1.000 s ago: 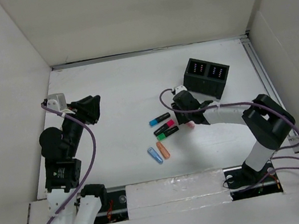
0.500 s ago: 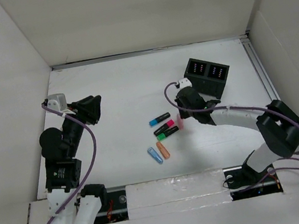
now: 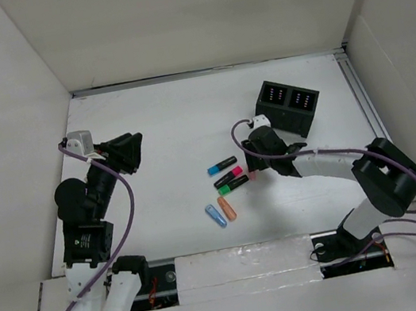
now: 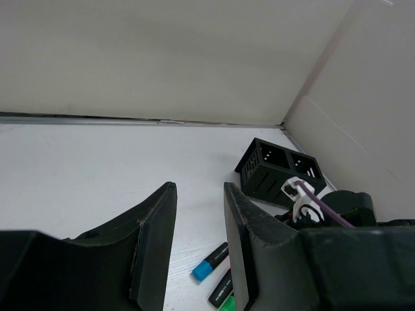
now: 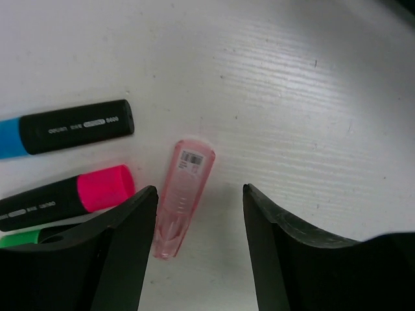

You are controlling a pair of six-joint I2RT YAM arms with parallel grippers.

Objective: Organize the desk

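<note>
Your left gripper point(image 4: 198, 194) is hovering released and empty over the left of the large matte white desk point(image 3: 162, 123), likely out of the other arm's way. Your right gripper point(image 5: 201, 194) is also released. In its wrist view, its jaws are framing the pale pink translucent cap point(image 5: 182, 194) lying beside the pink-tipped black highlighter point(image 5: 65, 194), apparently lining up a grasp. White panel walls point(image 3: 192, 21) are bordering the desk.
</note>
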